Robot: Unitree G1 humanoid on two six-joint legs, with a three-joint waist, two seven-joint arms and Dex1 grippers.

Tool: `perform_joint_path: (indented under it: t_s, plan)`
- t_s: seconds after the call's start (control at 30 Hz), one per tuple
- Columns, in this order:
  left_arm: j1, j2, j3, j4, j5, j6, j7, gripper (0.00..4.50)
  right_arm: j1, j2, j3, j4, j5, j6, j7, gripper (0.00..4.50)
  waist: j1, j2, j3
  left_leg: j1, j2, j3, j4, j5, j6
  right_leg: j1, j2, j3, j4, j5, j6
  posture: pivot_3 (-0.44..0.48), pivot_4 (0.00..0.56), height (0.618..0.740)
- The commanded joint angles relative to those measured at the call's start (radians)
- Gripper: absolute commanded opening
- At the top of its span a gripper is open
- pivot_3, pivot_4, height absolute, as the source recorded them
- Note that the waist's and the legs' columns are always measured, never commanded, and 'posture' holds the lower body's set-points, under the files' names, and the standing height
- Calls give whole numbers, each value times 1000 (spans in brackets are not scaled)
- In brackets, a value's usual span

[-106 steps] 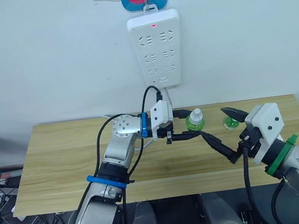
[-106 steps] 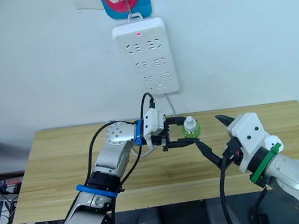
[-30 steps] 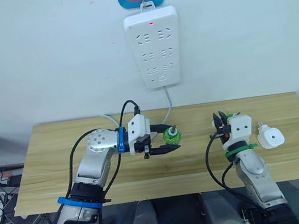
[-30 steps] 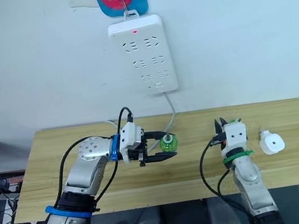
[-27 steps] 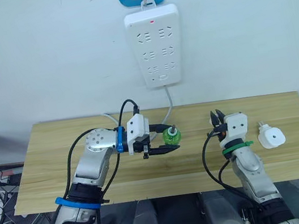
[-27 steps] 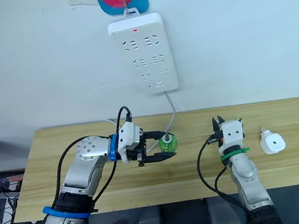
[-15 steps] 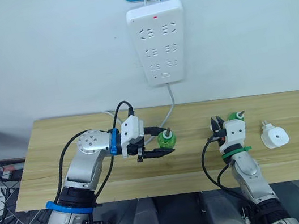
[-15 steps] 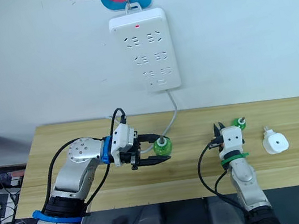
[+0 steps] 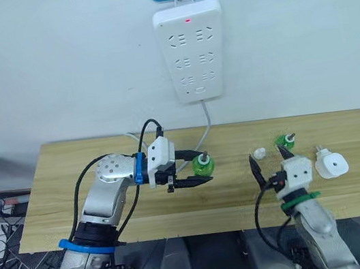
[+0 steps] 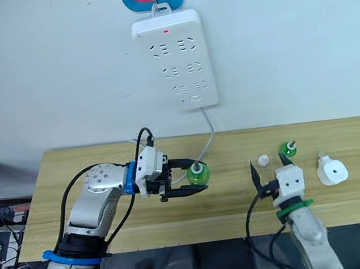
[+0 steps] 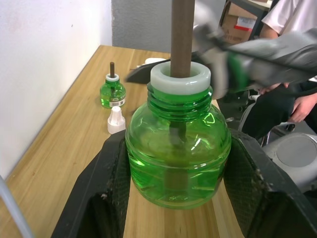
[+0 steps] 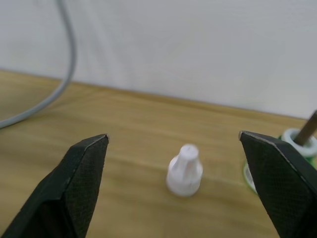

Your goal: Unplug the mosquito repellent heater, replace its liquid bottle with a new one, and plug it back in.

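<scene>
The left gripper (image 9: 197, 172) sits just left of centre in the left eye view, over the wooden table (image 9: 71, 187), with its two black fingers closed around a green liquid bottle (image 9: 203, 166). In the left wrist view that bottle (image 11: 178, 148) stands upright between the finger pads, its white collar and dark wick rising from the neck, and both pads press its sides.

The right gripper (image 10: 268, 176) is at lower right in the right eye view, above the near part of the table, its fingers spread wide and holding nothing. In the right wrist view the two fingertips (image 12: 89, 163) stand far apart, and between them, farther off on the table, lies a small white cap (image 12: 184, 171).

A second green bottle (image 9: 283, 142) stands upright on the table, right of centre and just right of the cap. The mosquito repellent heater (image 9: 332, 165) lies on the table near the right edge of the frame, unplugged, well apart from the left gripper; whether its recess is empty I cannot quite make out. A white power strip (image 9: 192, 51) hangs on the wall at upper centre with a red light lit, its grey cable (image 9: 204, 130) dropping to the table behind the held bottle.
</scene>
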State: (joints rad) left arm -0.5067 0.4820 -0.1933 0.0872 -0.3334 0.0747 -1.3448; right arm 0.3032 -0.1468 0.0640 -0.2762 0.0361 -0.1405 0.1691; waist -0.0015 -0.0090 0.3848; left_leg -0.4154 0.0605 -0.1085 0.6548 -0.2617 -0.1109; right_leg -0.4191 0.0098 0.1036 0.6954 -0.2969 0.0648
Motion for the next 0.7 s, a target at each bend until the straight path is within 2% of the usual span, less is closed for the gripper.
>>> perform_joint_path:
  t_s: [0.03,0.17,0.3,0.4,0.53,0.7]
  plan:
    - [-5,-21,-16,1,5,-44,-6,2260,156,-45,3,-259,12,96,28,4485,0,0,0,0,0,0,0,0,-1,0,0,0,0,0,1,102,420,740]
    - [-25,-52,-37,20,15,-43,0,2260,335,-118,-104,-483,78,252,55,4485,0,-1,1,0,0,0,-9,4,-7,-1,0,0,-8,-1,1,71,434,740]
    - [-37,-88,-52,43,28,-64,3,2260,388,-189,-317,-589,187,470,71,4485,-1,-4,2,0,1,0,-10,4,-7,0,0,0,-10,-1,1,47,435,740]
    - [-42,-101,-58,53,34,-70,4,2260,350,-276,-455,-612,285,658,105,4485,-4,-4,2,0,1,0,-10,4,-7,0,0,0,-10,-1,1,38,438,740]
    - [-54,-116,-70,54,34,-48,9,2260,195,-356,-622,-567,521,949,94,4485,-4,-5,3,0,1,1,-10,4,-7,0,0,1,-10,0,1,32,447,740]
    - [-61,-133,-80,62,48,-99,0,2260,41,-539,-671,-464,652,1224,164,4485,-3,-6,5,0,1,0,-10,5,-5,3,0,0,-13,1,1,45,451,740]
